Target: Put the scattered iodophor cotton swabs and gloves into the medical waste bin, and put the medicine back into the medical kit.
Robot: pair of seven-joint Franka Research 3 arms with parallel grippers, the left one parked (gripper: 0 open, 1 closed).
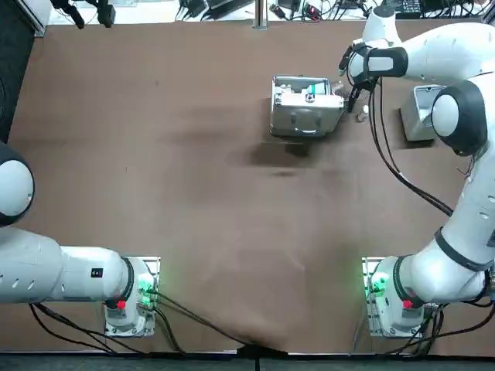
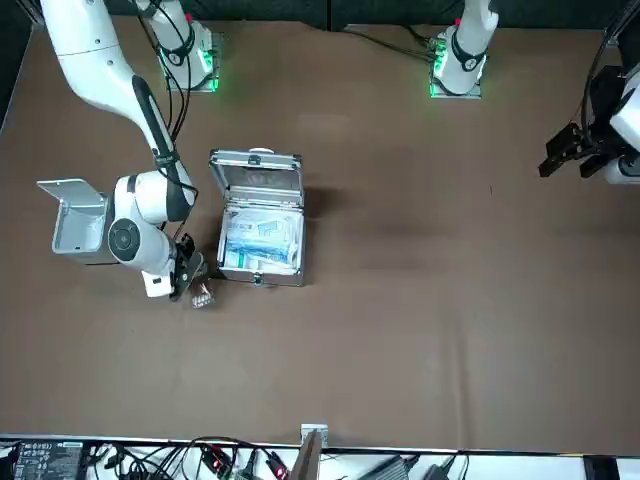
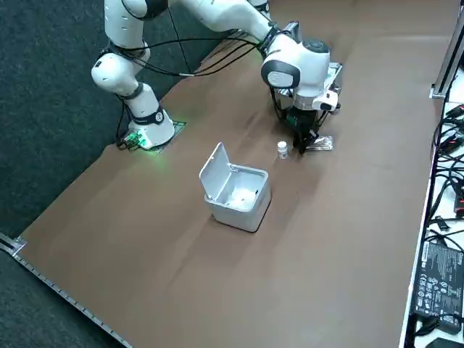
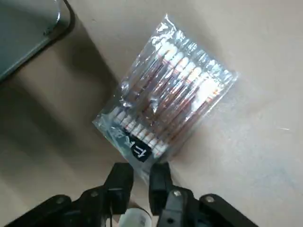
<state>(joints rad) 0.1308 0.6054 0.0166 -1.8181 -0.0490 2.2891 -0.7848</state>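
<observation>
The right gripper (image 4: 140,173), open and empty, is just short of the iodophor swab packet (image 4: 165,99) beside the medical kit (image 1: 298,122), so it may slip free

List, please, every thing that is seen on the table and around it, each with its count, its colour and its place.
medical kit: 1, silver, lid open, in the table's middle, white and teal packs inside
waste bin: 1, light grey, lid open, to the robot's right of the kit
swab packet: 1, clear with reddish-brown swabs, flat on the table beside the kit, on the bin's side
small bottle: 1, white, upright on the table near the packet
table: 1, brown
cables: several, black, beyond the table's far edge
right arm: 1, white, reaching between kit and bin
right gripper: 1, black, low over the table at the packet's edge
</observation>
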